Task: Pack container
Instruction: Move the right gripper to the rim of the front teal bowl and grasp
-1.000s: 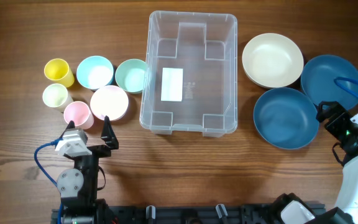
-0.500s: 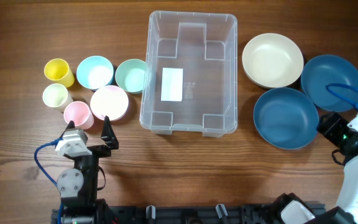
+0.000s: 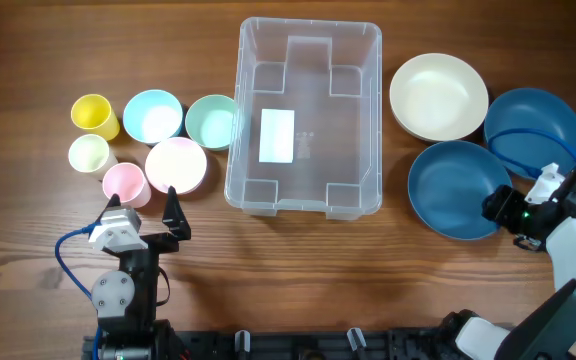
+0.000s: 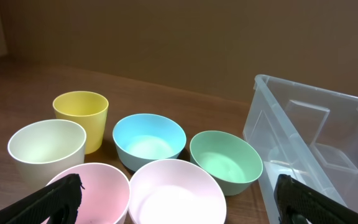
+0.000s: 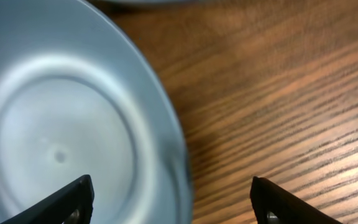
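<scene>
Gaping at a blue bowl's [image 3: 458, 189] rim, right gripper [image 3: 498, 212] lies right of the container [image 3: 318, 150].

Black pincer fingers [image 3: 175, 215], white wrist housings [image 3: 116, 228] — blue cables [image 3: 68, 250], round grey joint [image 3: 115, 292], green indicator light [image 3: 524, 213].

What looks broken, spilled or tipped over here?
Nothing stands out. The container sits straight and empty, and the yellow cup, pink bowl and cream bowl near it stand upright and whole.
</scene>
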Available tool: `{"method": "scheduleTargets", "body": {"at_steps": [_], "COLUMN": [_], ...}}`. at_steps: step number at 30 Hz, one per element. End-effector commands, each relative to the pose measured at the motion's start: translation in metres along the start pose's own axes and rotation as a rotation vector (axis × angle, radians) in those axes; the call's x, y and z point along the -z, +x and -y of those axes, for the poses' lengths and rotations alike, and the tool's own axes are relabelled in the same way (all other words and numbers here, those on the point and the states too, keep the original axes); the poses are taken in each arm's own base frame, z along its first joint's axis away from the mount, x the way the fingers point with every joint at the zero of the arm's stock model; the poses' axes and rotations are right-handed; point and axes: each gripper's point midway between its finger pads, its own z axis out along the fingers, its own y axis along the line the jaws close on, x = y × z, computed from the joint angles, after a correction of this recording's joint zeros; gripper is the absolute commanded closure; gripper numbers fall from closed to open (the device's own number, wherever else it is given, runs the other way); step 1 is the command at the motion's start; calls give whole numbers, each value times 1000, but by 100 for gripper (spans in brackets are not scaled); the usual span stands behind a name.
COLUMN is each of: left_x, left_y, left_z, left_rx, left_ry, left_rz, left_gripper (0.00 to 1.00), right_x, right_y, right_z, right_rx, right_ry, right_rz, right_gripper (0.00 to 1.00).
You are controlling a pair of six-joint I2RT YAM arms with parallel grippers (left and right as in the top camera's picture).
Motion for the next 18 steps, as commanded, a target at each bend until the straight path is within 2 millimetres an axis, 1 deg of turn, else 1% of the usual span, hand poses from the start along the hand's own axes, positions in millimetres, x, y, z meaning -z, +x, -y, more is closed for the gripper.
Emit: {"method": "scheduleTargets", "body": {"at_steps": [1, 3, 5, 7, 10, 14, 16, 18], "left_x": [0, 0, 0, 0, 0, 0, 0, 0], "left_y": [3, 3, 3, 3, 3, 3, 3, 3], "left_z": [3, 3, 3, 3, 3, 3, 3, 3], "left_rx": [-20, -20, -20, -20, -20, -20, -20, -20], "left_ry": [15, 15, 15, 15, 15, 15, 15, 15], "left_rz": [-1, -1, -1, -1, -1, -1, -1, -1], "left_gripper": [0, 0, 0, 0, 0, 0, 0, 0], "right_x": [-2, -3, -3, -3, -3, -3, -3, -3], "right_y": [-4, -3, -3, -3, -3, -2, -2, -2], "right_z": [6, 6, 6, 6, 6, 6, 6, 6], "right_rx": [-1, -1, -1, -2, -2, -2, -3, -3], "right_ry": [35, 35, 34, 34, 34, 34, 33, 33], "right_rz": [-8, -10, -11, -12, -12, -13, -15, -16], "right_gripper": [33, 42, 43, 52, 55, 65, 65, 68]}}
